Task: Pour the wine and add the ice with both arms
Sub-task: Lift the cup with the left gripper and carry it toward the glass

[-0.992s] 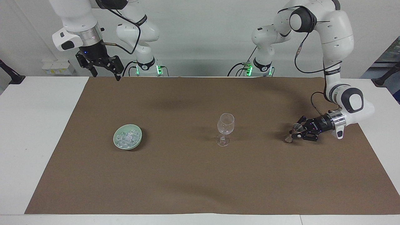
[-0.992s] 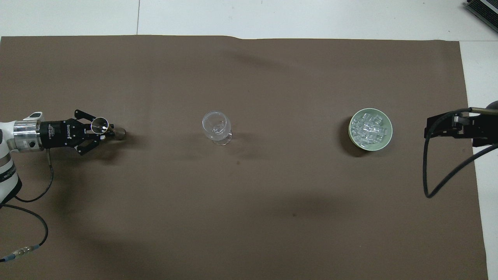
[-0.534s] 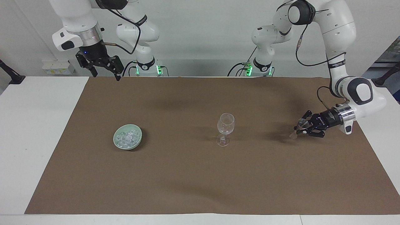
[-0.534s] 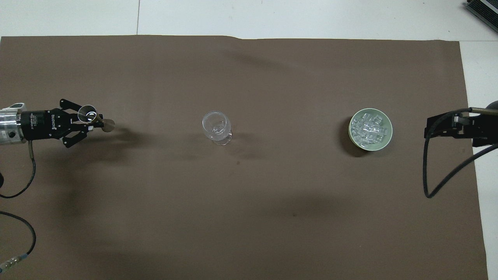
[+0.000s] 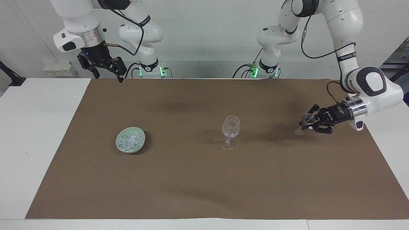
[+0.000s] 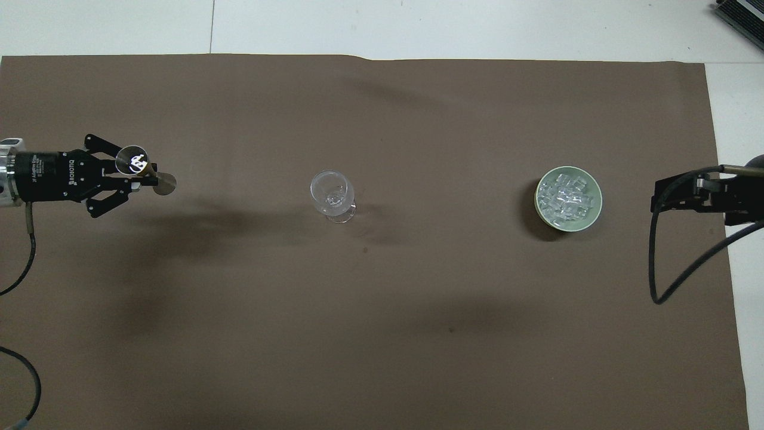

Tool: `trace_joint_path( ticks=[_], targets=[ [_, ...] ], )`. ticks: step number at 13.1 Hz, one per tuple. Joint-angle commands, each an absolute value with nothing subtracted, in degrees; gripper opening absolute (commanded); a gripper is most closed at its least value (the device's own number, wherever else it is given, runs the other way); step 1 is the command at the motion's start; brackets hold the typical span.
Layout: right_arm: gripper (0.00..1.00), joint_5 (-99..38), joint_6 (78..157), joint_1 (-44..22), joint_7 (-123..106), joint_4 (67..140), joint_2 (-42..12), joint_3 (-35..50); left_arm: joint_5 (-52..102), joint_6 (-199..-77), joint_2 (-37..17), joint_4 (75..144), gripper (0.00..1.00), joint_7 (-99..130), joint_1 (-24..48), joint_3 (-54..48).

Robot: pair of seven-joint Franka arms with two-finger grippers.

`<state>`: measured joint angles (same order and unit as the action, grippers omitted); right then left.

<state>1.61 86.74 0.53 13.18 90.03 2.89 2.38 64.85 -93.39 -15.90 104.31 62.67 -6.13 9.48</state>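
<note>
A clear stemmed wine glass [image 5: 230,127] [image 6: 331,194] stands upright mid-mat. The ice [image 5: 129,140] [image 6: 564,197] is heaped in a pale green bowl [image 5: 142,142] [image 6: 597,206] toward the right arm's end. My left gripper [image 5: 307,124] [image 6: 143,173] is shut on the waist of a small metal double-cone measuring cup [image 5: 303,125] [image 6: 133,160], held tilted above the mat toward the left arm's end. My right gripper [image 5: 108,76] [image 6: 664,194] hangs open and empty, high over the mat's edge at the right arm's end. No wine shows in either view.
A brown mat [image 5: 204,179] [image 6: 382,334] covers most of the white table [image 5: 35,134]. The right arm's black cable [image 6: 686,269] loops over the mat's edge beside the bowl.
My left gripper has lifted the measuring cup off the mat and drawn it toward the left arm's end of the table. The right arm, glass and bowl have not moved.
</note>
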Motion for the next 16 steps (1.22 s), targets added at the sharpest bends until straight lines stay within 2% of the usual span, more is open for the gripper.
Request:
trace_joint_path(
  ticks=[1,8,13,16],
  targets=[
    [1.0,0.79,86.22,1.23,11.69,90.0,3.25,2.55,63.98,-93.69,-12.75,105.2,0.0,66.35,-5.19,8.18],
    [1.0,0.79,86.22,1.49,11.95,90.0,3.25,2.46,62.84,-101.85,-6.07,107.92,0.0,75.75,-4.83,0.45],
    [1.0,0.79,86.13,1.41,11.95,90.0,3.25,2.55,62.75,-110.28,-2.91,111.87,0.0,77.16,-4.75,-7.19],
    [1.0,0.79,86.04,1.41,12.04,90.0,3.25,2.46,59.6,-114.6,-2.81,112.59,0.0,79.88,-4.75,-10.89]
  ],
)
